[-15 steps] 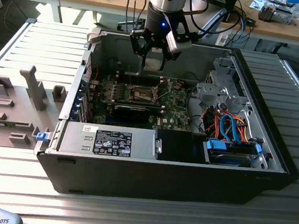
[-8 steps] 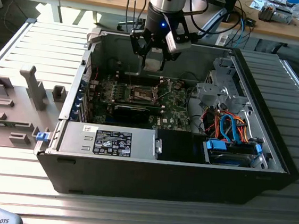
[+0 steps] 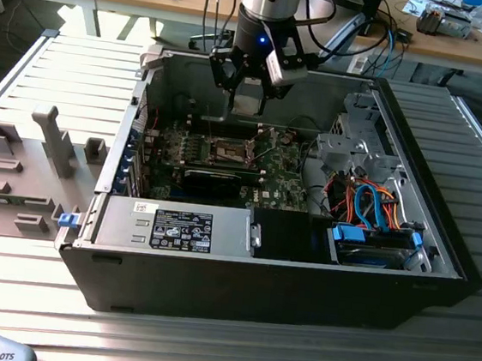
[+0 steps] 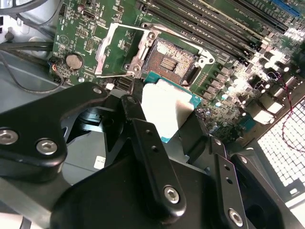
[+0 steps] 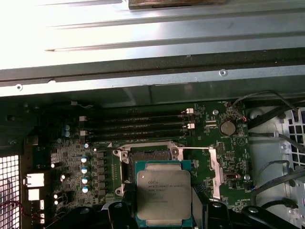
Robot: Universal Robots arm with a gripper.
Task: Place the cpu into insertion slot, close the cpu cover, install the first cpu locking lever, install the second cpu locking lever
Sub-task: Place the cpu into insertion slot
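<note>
My gripper (image 3: 247, 102) hangs inside the open computer case, above the green board, shut on the cpu (image 3: 246, 105). The cpu (image 5: 163, 191) is a flat square chip with a silver-grey top and a teal edge, held level between the black fingers (image 4: 143, 129). It hovers just short of the insertion slot (image 4: 169, 59), whose dark square centre lies bare. In the first wrist view the cpu covers part of the insertion slot (image 5: 148, 156). The cpu cover (image 4: 119, 50), a silvery frame with a square window, is swung open beside the slot. The cpu cover (image 5: 214, 171) stands clear of the chip.
Long black memory slots (image 5: 133, 126) run along one side of the socket. A black card (image 3: 215, 179), a grey power supply (image 3: 176, 225) and a drive cage with orange and blue cables (image 3: 368, 202) fill the case. A grey fixture (image 3: 17, 178) lies at the exterior view's left.
</note>
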